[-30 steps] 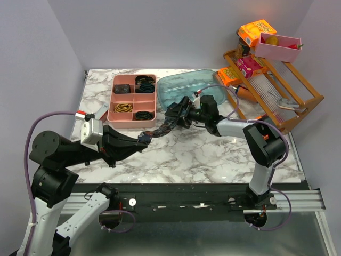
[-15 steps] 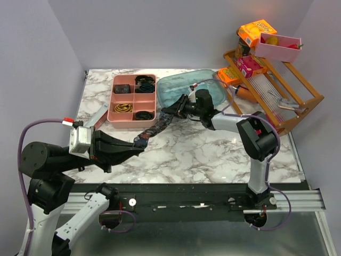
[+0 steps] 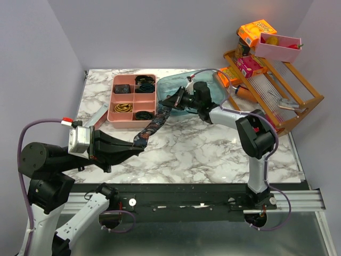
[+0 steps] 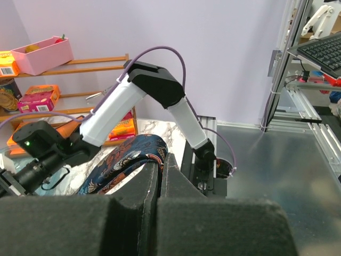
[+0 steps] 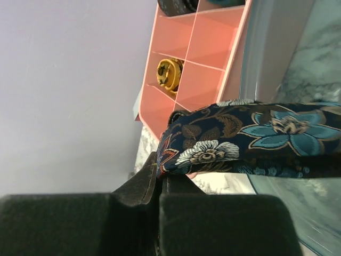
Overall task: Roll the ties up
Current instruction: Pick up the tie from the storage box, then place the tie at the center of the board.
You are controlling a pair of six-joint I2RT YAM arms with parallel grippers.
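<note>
I see pale purple walls (image 3: 186, 32) all around. The table (image 3: 202, 154) top is white marble, with a wooden rack (image 3: 301, 84) on its right.

The right jaws have closed on the tie (image 3: 154, 124) and pulled it farther back.

tie (image 3: 154, 126) between left pincer (image 3: 139, 142) and right pincer (image 3: 171, 102), compartment tray (image 3: 126, 122) behind, rack (image 3: 266, 90) far right

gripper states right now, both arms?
Left gripper: closed, pinching the near end of the tie.
Right gripper: closed on the same tie, farther along.
</note>
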